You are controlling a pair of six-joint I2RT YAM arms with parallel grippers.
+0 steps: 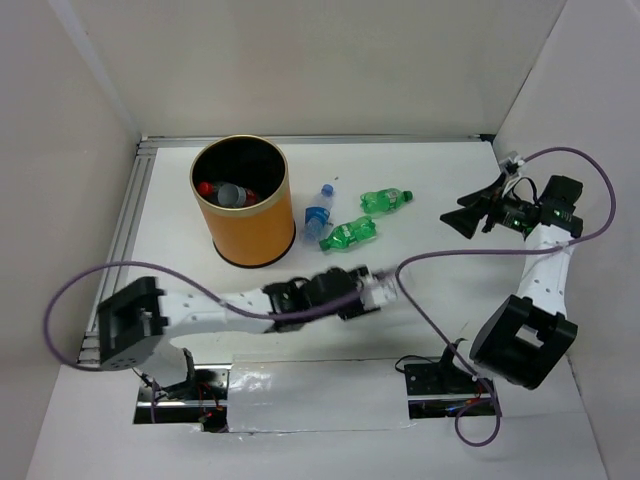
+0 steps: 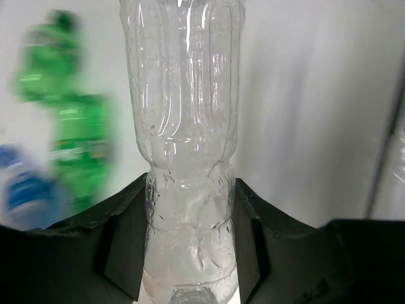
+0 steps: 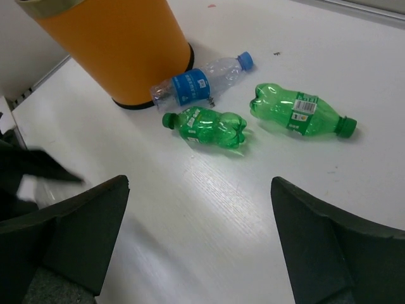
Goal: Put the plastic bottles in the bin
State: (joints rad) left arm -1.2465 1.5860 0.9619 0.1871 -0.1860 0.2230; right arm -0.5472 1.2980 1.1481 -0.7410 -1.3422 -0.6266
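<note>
between the left fingers: a plain clear bottle [image 2: 186, 126] runs lengthwise through the left gripper [image 2: 190, 253], with both dark pads [image 2: 126, 247] pressed against its narrow waist (we judge this the slimmest part, so the ribs above and below keep it from sliding).
left arm: the left arm [image 1: 220, 305] reaches across the table [image 1: 420, 165] just in front of the bin; the backdrop in its wrist view is smeared, so we take it to be moving.
bin: the orange bin [image 1: 250, 235] stands upright at the back left, mouth up, so bottles can simply be dropped in; a red-capped bottle [image 1: 205, 187] and a second clear bottle [image 1: 238, 195] lie inside.
loose bottles: the blue-label bottle [image 1: 319, 211] lies on its side just beside the bin's foot, and the two green bottles [image 1: 349, 233] [image 1: 386, 200] lie flat near it.
right gripper: the right gripper [image 1: 462, 218] is spread wide and pinches nothing; it hangs well apart at the right, looking down on the three loose bottles (out of the left arm's way, we'd guess).
step: we judge this the pick of the clear bottle, with three more to go.
next move: the bottle must clear the tall rim before release.
risk: thin plastic may buckle or twist in the pinch.
</note>
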